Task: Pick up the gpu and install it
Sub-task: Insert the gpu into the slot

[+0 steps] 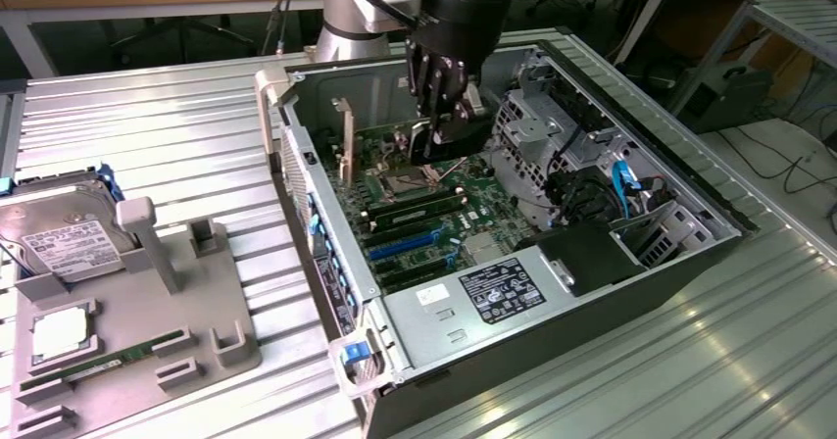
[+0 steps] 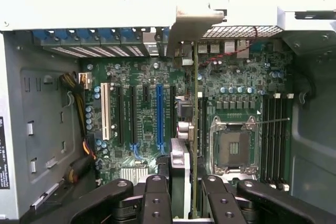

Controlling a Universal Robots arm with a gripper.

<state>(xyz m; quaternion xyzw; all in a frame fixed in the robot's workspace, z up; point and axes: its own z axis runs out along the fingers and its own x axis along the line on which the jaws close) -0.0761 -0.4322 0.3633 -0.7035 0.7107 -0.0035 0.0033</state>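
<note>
Jaws clamped on gpu edge | card upright over motherboard slots | likely seating: keep card square, bracket aligned, press straight and evenly

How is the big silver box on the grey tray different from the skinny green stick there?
The hard drive is silver with a white label; the RAM stick is green. The hard drive is wide and boxy; the RAM stick is thin and narrow, and much smaller. Both sit on the grey tray.
</note>
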